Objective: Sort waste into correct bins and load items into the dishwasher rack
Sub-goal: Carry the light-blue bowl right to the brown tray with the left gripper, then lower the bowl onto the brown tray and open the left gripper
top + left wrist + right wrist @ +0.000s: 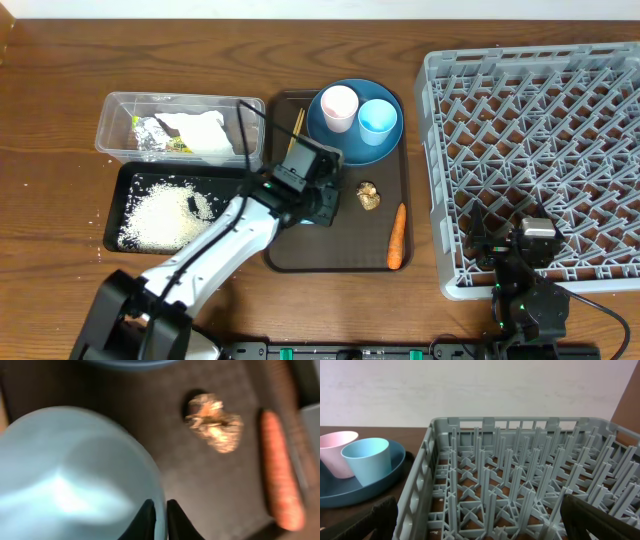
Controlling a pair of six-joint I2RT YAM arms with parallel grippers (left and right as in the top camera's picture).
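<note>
My left gripper (pixel 161 515) is shut on the rim of the light blue bowl (pixel 75 475), over the brown serving tray (pixel 300 255). In the overhead view the left gripper (pixel 315 200) and its arm hide the bowl. To its right lie a small brown lump (pixel 215 422) and an orange carrot (pixel 280 480). The dark-blue plate (pixel 330 140) holds a pink cup (pixel 339 106) and a light blue cup (pixel 378 118). Wooden chopsticks (pixel 296 125) lie left of the plate. My right gripper (pixel 480 527) stands open over the near-left corner of the grey rack (pixel 540 130).
A clear tub (pixel 120 110) at the back left holds foil, tissue and a yellow-green packet. In front of it a black tray (pixel 125 180) holds white rice (pixel 165 215). A few grains lie on the table left of the black tray.
</note>
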